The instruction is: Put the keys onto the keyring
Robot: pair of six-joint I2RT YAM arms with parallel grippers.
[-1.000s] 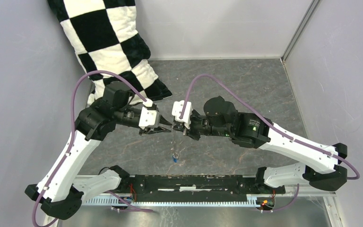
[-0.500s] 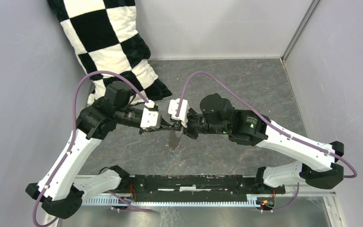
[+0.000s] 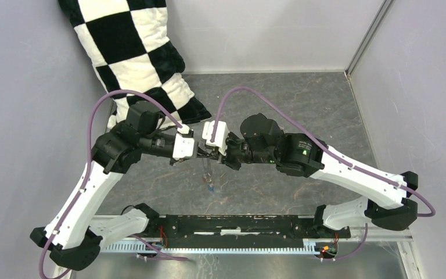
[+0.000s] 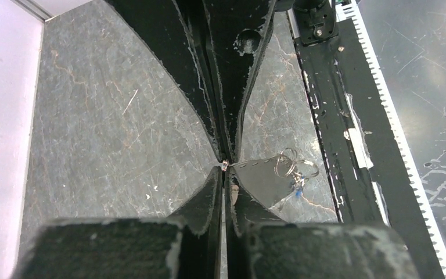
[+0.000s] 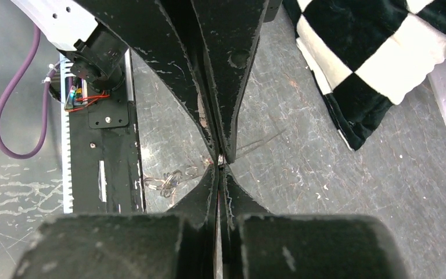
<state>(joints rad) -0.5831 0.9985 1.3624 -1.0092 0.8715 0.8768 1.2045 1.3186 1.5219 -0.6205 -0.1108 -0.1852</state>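
Note:
My left gripper (image 3: 201, 154) and right gripper (image 3: 208, 156) meet tip to tip above the grey table, both shut. A small bit of metal wire (image 4: 225, 166) sits pinched where the tips touch. It is part of the thin grey keyring (image 3: 207, 171), which hangs down from them. Small rings and keys dangle at the keyring's bottom (image 3: 210, 186), and a blue key (image 4: 295, 186) is among them. The cluster also shows in the right wrist view (image 5: 165, 182). The red and dark keys cannot be made out.
A black-and-white chequered pillow (image 3: 133, 52) lies at the back left, close behind the left arm. The black base rail (image 3: 238, 224) runs along the near edge, just below the hanging keys. Grey walls stand on both sides.
The right gripper has barely moved, and its tips still meet the left gripper's tips. The hanging keyring and keys hang in nearly the same place as before.

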